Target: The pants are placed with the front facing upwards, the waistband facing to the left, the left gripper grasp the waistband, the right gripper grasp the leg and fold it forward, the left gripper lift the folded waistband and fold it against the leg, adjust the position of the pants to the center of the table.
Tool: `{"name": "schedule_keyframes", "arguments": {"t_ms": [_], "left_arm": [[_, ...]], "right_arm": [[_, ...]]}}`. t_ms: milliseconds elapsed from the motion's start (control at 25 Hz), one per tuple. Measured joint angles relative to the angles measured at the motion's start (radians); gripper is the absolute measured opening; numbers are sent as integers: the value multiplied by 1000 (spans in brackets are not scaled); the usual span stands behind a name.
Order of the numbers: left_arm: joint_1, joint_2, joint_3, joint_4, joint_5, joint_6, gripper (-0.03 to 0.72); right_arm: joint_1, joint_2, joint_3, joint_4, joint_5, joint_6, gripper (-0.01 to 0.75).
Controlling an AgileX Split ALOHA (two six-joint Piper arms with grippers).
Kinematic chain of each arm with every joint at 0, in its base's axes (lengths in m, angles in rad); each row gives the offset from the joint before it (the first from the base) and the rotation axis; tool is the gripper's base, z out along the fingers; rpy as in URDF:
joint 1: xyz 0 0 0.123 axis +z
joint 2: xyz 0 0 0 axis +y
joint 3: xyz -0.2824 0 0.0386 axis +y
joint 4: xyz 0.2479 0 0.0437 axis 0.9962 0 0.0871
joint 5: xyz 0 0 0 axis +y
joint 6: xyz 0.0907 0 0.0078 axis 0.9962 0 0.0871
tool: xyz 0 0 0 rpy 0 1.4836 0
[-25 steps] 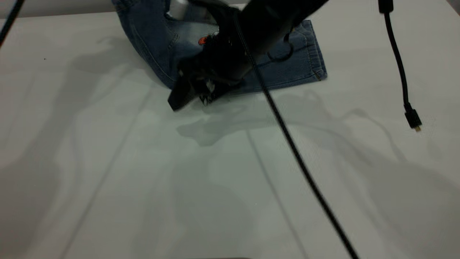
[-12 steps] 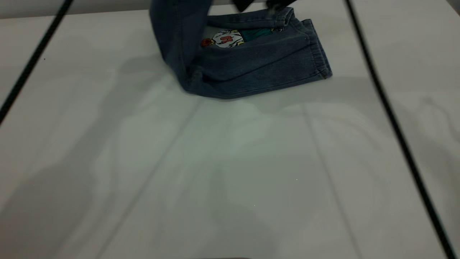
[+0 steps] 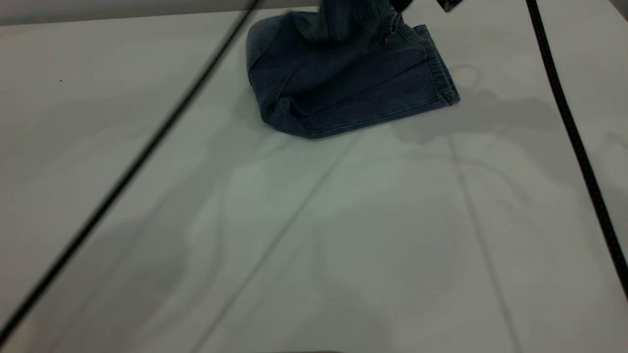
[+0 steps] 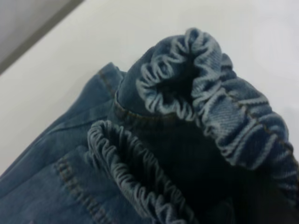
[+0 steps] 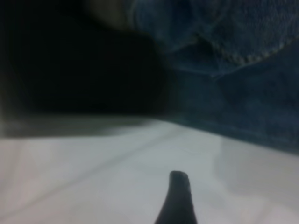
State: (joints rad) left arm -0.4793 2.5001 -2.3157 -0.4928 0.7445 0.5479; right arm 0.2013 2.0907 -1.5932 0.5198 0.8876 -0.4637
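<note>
The pants (image 3: 353, 93) lie as a folded bundle at the far middle of the surface (image 3: 314, 235), with one part rising out of the exterior view at the top edge. The fold edge of the bundle faces the left and near side; the stitched hems (image 3: 444, 83) point to the right. The far rim of the surface runs just behind the bundle, leaving little room there.

The waistband (image 4: 219, 102) fills the left wrist view. Its gathered elastic edge curls into a loop above the denim below it. A second ruched edge (image 4: 131, 172) runs beside it, lower in the cloth. The left pincer itself does not show in any view, so its state cannot be told.

The right pincer: one dark fingertip (image 5: 176, 200) shows in the right wrist view, above bare surface and close to the denim edge. It touches no cloth there. Only one finger is visible, so whether this pincer is released or clenched cannot be told. A dark part (image 3: 449, 4) at the top edge of the exterior view sits just beyond the hems.

Open room: the whole near half of the surface and both its sides. Two black cables cross it in the exterior view, one (image 3: 127, 171) diagonal on the left, one (image 3: 574, 142) on the right.
</note>
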Motion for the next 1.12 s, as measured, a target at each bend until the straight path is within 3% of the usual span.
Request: {"name": "schedule_keyframes", "arguments": {"t_ms": [200, 280, 520, 600, 960, 1120], "left_arm": [[-28, 44, 0, -9, -68, 50, 111], [-32, 45, 0, -15, -77, 59, 180], [-37, 10, -6, -26, -69, 66, 484], [-37, -14, -6, -9, -36, 58, 545], [-35, -25, -6, 436, 169, -273, 587], [-31, 41, -6, 498, 178, -370, 587]], "right_arm": [[-22, -4, 0, -75, 38, 47, 515], [-26, -18, 0, -86, 43, 51, 515], [-27, -65, 1, -89, 52, 54, 515], [-27, -77, 1, -83, 52, 54, 515], [-27, -90, 1, -23, 72, 54, 515], [-24, -90, 1, -10, 78, 54, 515]]}}
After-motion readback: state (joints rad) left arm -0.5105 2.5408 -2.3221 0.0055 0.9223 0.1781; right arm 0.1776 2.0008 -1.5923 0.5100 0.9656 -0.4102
